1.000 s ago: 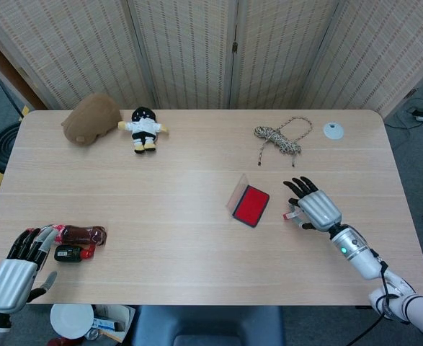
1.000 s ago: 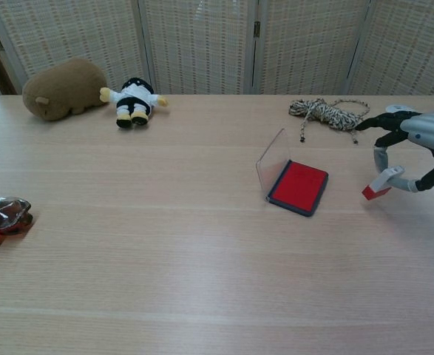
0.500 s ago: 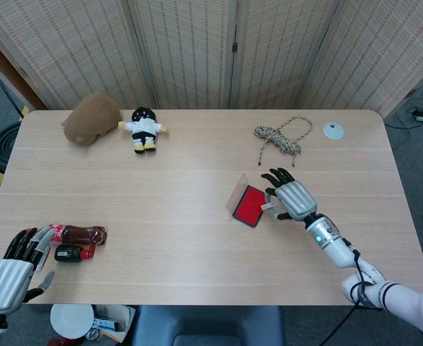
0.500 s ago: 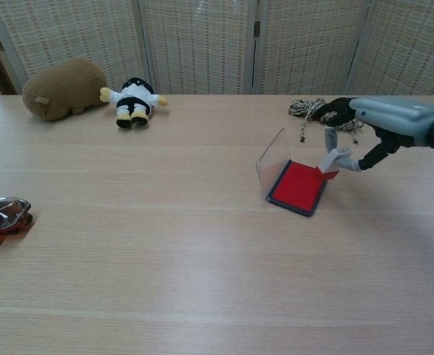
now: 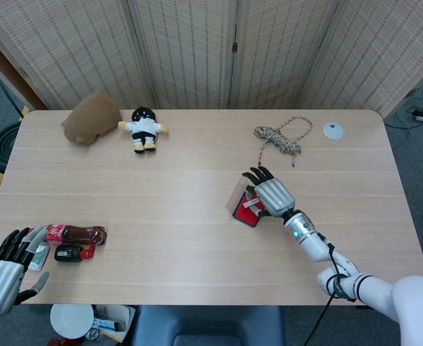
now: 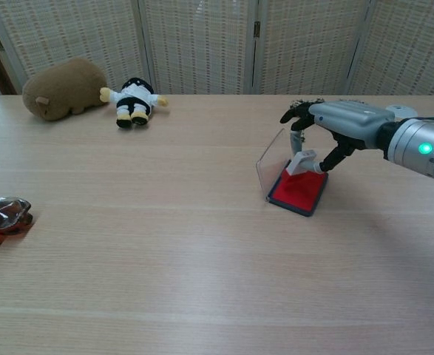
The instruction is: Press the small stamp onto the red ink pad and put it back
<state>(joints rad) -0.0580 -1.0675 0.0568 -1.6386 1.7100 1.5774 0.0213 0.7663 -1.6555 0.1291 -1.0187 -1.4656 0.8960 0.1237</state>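
Observation:
My right hand (image 5: 269,196) (image 6: 333,128) pinches the small stamp (image 6: 302,163) (image 5: 252,205), a white block with a red base. The stamp's base is held just above the red ink pad (image 6: 298,191) (image 5: 246,210). The pad lies in a dark tray with its clear lid (image 6: 271,157) standing open on the left side. My left hand (image 5: 2,272) hovers at the table's front left corner, fingers apart and holding nothing; the chest view does not show it.
A brown plush (image 5: 90,118) and a small doll (image 5: 145,128) lie at the back left. A coiled rope (image 5: 279,138) and a white disc (image 5: 333,130) lie at the back right. Bottles sit by my left hand.
My right hand carried the stamp leftward from the bare table right of the pad and brought it over the red pad. My left hand barely moved.

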